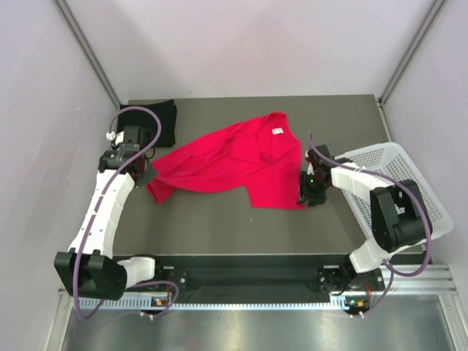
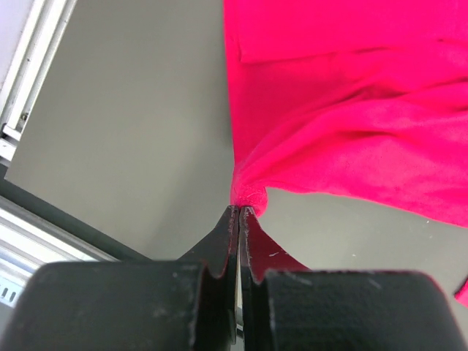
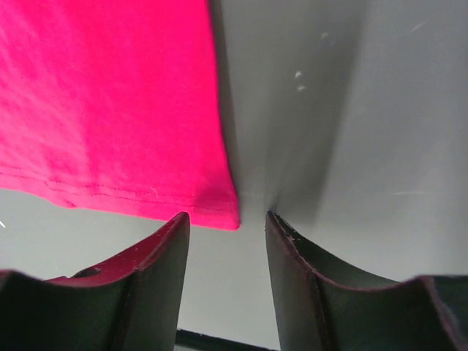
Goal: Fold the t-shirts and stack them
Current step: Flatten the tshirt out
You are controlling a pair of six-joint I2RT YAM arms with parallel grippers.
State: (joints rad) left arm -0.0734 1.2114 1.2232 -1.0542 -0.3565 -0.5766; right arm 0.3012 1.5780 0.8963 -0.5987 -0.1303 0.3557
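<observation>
Grey table [image 1: 219, 227]: red shirt [image 1: 234, 157] in L pincer [image 2: 239, 211]

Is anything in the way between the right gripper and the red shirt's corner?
Nothing visible. The right gripper is open at the hem corner of the red shirt, with only bare table around it.

right gripper [image 3: 228, 223] jaws apart over grey table [image 3: 351, 131], hemmed corner of red-pink shirt [image 3: 110, 102] between fingertips.

2 shirts: red t-shirt [image 1: 227, 164], and probably a black t-shirt [image 1: 157, 121]. 1 basket [image 1: 409, 183]. 2 grippers: left gripper [image 2: 240, 212], right gripper [image 3: 227, 223].
</observation>
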